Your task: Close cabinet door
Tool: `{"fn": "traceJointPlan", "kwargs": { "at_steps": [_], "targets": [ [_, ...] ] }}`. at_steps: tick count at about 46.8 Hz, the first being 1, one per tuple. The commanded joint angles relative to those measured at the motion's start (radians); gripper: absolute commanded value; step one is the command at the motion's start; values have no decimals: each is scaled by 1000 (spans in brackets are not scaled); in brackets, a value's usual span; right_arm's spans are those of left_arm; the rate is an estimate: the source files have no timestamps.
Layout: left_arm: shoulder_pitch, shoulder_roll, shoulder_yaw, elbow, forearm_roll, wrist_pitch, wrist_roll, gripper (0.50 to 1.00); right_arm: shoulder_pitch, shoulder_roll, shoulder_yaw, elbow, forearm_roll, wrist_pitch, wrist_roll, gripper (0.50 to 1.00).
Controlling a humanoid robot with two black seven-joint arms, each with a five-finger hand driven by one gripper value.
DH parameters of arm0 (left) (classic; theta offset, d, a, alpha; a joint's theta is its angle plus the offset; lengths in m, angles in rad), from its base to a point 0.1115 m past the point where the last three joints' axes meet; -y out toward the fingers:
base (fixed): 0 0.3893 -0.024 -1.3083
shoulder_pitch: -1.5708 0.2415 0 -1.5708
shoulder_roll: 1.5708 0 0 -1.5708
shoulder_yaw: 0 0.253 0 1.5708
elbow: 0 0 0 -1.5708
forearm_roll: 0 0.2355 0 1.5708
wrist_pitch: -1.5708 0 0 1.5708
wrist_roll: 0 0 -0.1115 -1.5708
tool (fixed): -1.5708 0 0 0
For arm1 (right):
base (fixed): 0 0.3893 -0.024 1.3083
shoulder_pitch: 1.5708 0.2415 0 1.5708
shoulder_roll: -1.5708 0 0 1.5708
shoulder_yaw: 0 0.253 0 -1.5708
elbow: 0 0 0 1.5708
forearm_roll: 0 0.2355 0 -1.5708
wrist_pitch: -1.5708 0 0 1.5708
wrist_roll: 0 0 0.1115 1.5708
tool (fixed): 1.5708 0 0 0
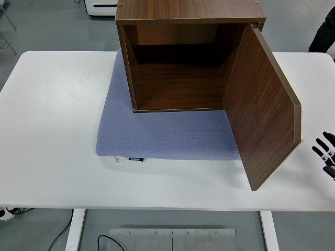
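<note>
A dark wooden cabinet (183, 31) stands on a blue-grey mat (167, 130) at the table's middle back. Its front faces me and its inside is empty. Its door (261, 110), hinged on the right side, stands wide open and swings out toward the table's near right. My right hand (325, 152) shows only as black fingertips at the picture's right edge, a little to the right of the door's free edge and apart from it. The fingers look spread and hold nothing. My left arm is out of view.
The white table (52, 130) carries only the mat and cabinet. A dark sleeve of a person (325, 31) shows at the top right. A white unit (102, 6) stands on the floor beyond the table.
</note>
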Motion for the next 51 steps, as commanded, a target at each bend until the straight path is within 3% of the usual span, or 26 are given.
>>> {"fn": "traceJointPlan", "kwargs": {
  "at_steps": [1,51],
  "targets": [
    [0,0,0,0,0,0,0,1000,0,0,1,-1,0,0,0,1000],
    [0,0,0,0,-1,0,0,1000,3,0,-11,1,-2,0,0,1000]
  ]
}}
